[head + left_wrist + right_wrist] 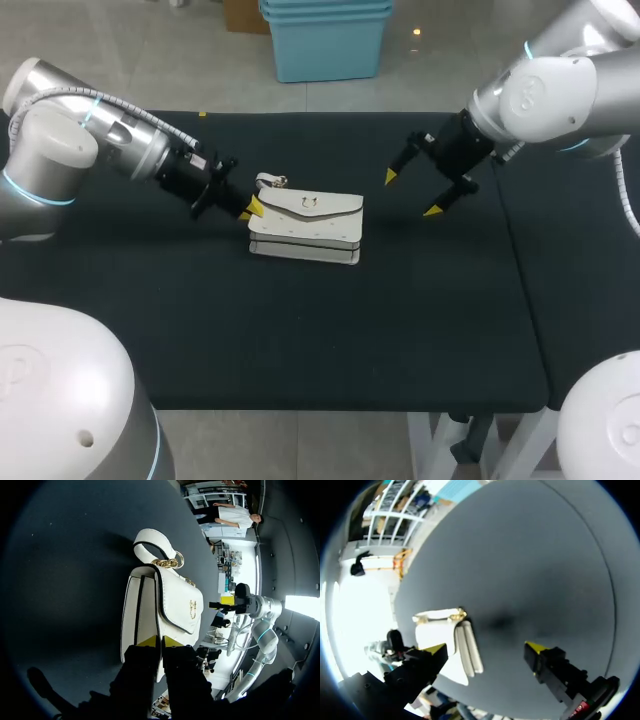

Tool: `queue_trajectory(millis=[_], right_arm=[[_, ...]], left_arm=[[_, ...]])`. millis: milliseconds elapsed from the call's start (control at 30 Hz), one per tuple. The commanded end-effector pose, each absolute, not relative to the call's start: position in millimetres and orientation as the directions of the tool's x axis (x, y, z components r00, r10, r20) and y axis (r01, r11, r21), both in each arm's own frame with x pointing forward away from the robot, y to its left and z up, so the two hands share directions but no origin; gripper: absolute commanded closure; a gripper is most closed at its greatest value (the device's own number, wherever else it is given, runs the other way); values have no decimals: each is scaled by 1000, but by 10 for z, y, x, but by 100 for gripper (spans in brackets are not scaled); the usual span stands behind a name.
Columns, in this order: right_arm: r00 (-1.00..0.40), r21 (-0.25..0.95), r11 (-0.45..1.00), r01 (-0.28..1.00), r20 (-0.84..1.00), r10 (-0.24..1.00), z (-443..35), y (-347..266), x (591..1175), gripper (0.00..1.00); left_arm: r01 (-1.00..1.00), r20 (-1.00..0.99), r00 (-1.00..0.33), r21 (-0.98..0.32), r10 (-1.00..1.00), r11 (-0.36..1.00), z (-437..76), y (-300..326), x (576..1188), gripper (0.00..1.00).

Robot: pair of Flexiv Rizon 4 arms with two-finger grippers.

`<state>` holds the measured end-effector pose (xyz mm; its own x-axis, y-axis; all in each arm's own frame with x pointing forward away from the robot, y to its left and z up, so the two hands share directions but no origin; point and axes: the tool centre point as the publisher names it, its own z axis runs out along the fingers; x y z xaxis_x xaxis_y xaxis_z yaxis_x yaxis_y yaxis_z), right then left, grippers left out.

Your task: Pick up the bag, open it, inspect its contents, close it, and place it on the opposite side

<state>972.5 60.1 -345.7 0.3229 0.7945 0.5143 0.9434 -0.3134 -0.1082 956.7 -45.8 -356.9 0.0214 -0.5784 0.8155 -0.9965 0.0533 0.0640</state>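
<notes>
Two jaws differ: our left gripper (250, 209) pinches the end of the white bag (305, 225), which lies flat mid-tabletop (200, 320). Our right gripper (412, 194) hangs spread wide, apart from it. The left wrist view shows both tips clamping the bag's edge.

A robotics lab, plain as day! Two pale grey machine arms came in over a single table, the left arm (60, 140) from one side and the right arm (550, 95) from the other. Each one glowed with thin blue rings at the joints, and each fed a camera view from its wrist. The table (300, 330) was a work bench, draped in black cloth on white frame legs. On that cloth lay a lone white handbag (305, 228).
</notes>
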Motion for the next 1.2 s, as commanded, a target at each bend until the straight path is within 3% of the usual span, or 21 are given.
queue_trajectory(millis=[33,533,1200], right_arm=[[302,-38,-315,948,414,859,-3398,428,9870,0],[261,75,-280,957,195,945,-3267,-411,10382,0],[292,118,-290,950,-1,956,-3104,-998,10592,0]], left_arm=[[-994,803,-19,48,-596,97,-3536,-176,9782,100],[-993,745,-110,-53,-658,106,-3451,927,10588,100],[-983,611,-169,-43,-773,180,-3442,2143,11326,100]])
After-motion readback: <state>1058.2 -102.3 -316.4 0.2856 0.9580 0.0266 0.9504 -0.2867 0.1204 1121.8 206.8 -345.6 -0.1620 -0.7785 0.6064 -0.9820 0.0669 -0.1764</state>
